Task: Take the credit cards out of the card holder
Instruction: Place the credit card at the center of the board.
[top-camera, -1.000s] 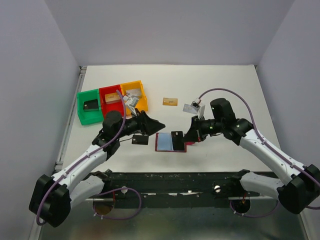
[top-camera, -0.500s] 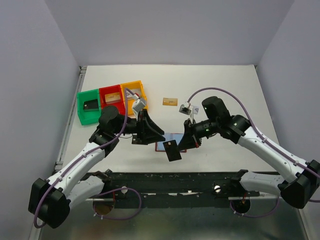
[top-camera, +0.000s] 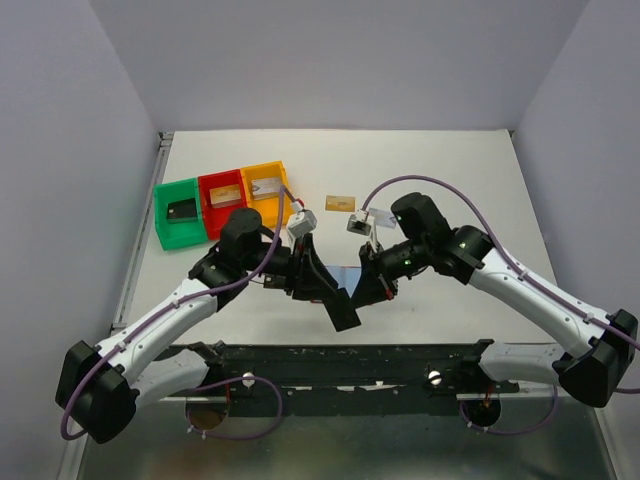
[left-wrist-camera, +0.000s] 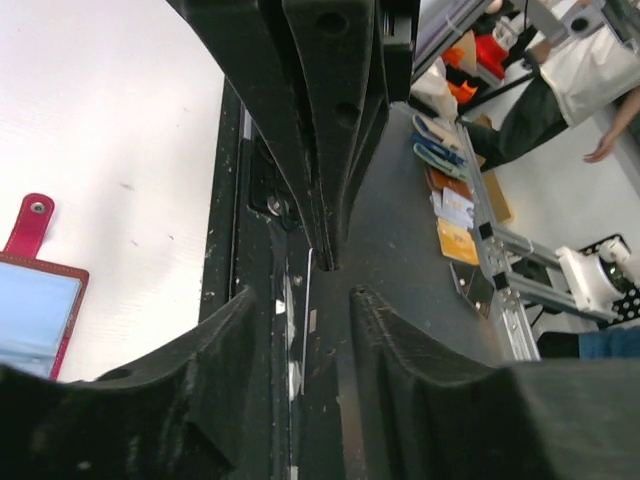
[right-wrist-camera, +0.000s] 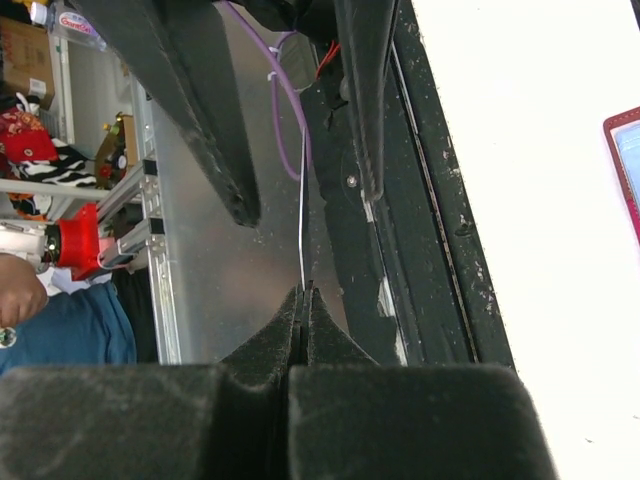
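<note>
My right gripper (right-wrist-camera: 303, 298) pinches a black credit card (top-camera: 343, 308) edge-on between my left gripper (left-wrist-camera: 303, 298)'s parted fingers, near the card holder (left-wrist-camera: 38, 305).

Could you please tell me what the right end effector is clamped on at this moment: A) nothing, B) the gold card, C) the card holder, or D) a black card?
D: the right end effector is shut on a black card held edge-on, while the card holder and gold card lie on the table.
</note>
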